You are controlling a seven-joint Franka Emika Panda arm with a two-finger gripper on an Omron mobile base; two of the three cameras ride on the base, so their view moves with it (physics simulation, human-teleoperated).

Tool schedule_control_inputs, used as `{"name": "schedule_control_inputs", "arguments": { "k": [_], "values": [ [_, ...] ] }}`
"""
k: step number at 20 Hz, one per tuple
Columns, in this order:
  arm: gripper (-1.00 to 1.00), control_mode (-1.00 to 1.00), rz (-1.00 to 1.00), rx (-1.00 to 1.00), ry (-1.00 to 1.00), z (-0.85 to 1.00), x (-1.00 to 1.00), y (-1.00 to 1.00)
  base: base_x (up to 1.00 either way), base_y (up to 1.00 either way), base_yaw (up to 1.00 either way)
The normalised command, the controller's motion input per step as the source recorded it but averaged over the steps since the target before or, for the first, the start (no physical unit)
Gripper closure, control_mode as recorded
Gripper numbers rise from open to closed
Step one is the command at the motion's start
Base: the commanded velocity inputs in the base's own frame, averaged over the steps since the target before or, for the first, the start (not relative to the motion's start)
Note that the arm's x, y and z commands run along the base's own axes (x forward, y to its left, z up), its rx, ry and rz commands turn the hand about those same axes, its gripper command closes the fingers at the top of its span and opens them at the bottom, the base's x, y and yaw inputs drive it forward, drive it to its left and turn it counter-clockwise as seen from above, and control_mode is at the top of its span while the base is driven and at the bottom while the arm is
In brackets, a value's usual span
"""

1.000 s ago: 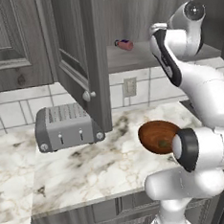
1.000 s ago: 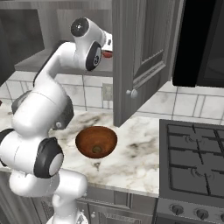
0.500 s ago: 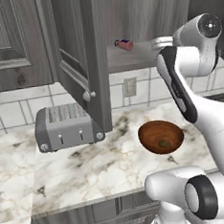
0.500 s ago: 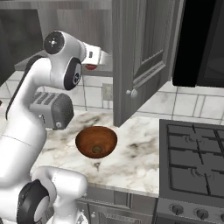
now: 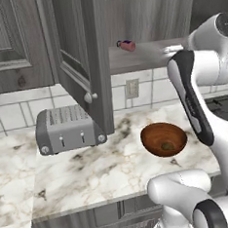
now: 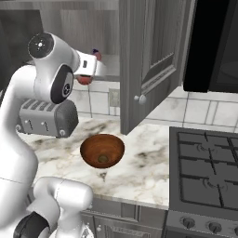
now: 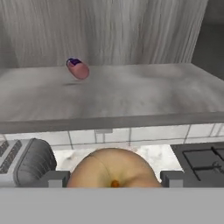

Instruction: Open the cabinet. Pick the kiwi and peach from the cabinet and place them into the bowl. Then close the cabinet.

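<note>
The arm is raised level with the open cabinet (image 5: 82, 65) shelf; the peach (image 7: 113, 168) is pinched in the pincer (image 7: 114, 177), above the worktop (image 5: 91, 171).

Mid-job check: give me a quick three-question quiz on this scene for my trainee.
1. True or false: the bowl is empty.
2. What sits between the fingertips of the end effector? A) a bottle B) the peach C) nothing
3. Fill in: the pink-red bottle lies on its side on the ___ of the open cabinet.

Key: 1. False, the kiwi lies in it. 2. B. 3. shelf.
</note>
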Motion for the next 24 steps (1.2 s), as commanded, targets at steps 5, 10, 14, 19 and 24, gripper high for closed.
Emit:
{"name": "schedule_control_inputs", "arguments": {
  "k": [5, 10, 14, 19, 24],
  "values": [
    [1.0, -1.0, 0.01, -0.07, 0.4, -0.98, -0.17, 0.09, 0.0, 0.0, 0.0],
    [1.0, -1.0, 0.02, -0.01, 0.26, -0.9, 0.03, 0.03, 0.0, 0.0, 0.0],
    [1.0, -1.0, 0.03, 0.0, 0.15, -0.54, 0.41, 0.0, 0.0, 0.0, 0.0],
    [1.0, -1.0, 0.02, 0.0, 0.19, -0.6, 0.48, 0.0, 0.0, 0.0, 0.0],
    [1.0, -1.0, 0.01, 0.0, 0.19, -0.73, 0.51, 0.0, 0.0, 0.0, 0.0]
  ]
}}
